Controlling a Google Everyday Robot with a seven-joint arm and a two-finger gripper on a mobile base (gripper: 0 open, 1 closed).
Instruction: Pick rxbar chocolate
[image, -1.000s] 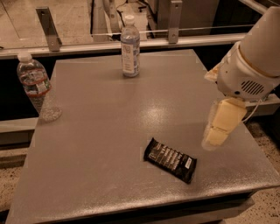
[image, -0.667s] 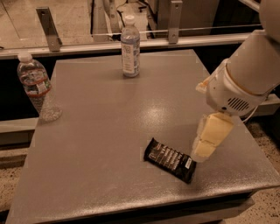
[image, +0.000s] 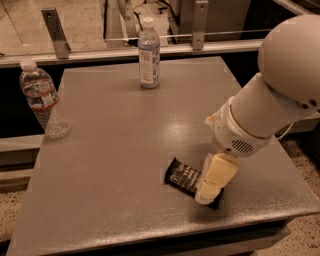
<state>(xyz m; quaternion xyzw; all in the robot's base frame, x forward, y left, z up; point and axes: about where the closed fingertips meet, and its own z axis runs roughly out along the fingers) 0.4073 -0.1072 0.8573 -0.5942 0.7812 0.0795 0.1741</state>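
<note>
The rxbar chocolate (image: 183, 176), a flat black wrapper with white lettering, lies on the grey table (image: 115, 150) near its front right. My gripper (image: 207, 192) comes down from the white arm at the right and sits right over the bar's right end, covering it. The cream-coloured fingers (image: 218, 176) point down at the bar.
A clear water bottle (image: 149, 52) stands upright at the table's back middle. A second water bottle (image: 41, 100) stands at the left edge. A metal rail with glass (image: 120, 42) runs behind the table. The table's front edge lies just below the bar.
My arm has swung left and down, bringing the gripper from beside the bar's right to directly over its right end. The bar and bottles have not moved.
</note>
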